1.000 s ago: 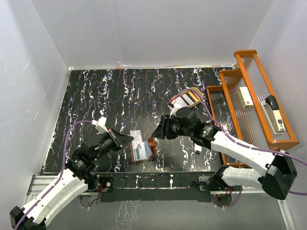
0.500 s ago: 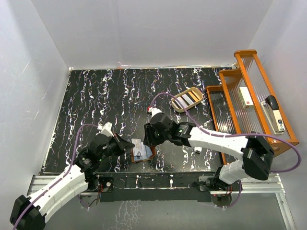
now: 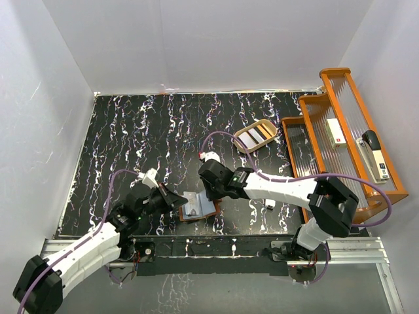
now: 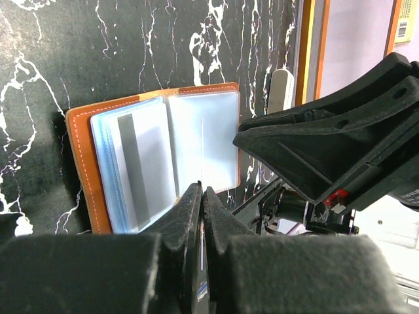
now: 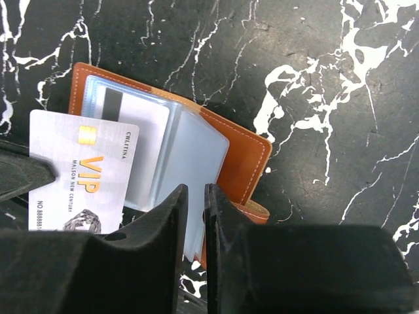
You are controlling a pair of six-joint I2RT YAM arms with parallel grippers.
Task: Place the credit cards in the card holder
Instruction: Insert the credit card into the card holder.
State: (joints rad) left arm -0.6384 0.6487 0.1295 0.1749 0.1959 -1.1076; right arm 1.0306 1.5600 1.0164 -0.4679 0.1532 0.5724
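The card holder (image 3: 207,208) lies open near the table's front edge, brown cover (image 5: 245,157) down and translucent sleeves up. One sleeve holds a card with a dark stripe (image 4: 134,163). My left gripper (image 4: 201,191) is shut on a silver VIP credit card (image 5: 78,173), seen edge-on (image 4: 201,260) between its fingers. The card's corner overlaps the holder's left sleeve. My right gripper (image 5: 195,190) hovers at the holder's right half. Its jaws stand narrowly apart on either side of a raised sleeve page (image 5: 190,163).
A tan oval tray (image 3: 255,135) with narrow sticks sits behind the right arm. An orange stepped rack (image 3: 308,104) along the right wall carries a white box (image 3: 336,131) and a stapler (image 3: 374,154). A small white piece (image 3: 270,204) lies by the rack.
The right arm has come down toward the card holder, its jaws narrowing. The left gripper has brought the card forward onto the holder.
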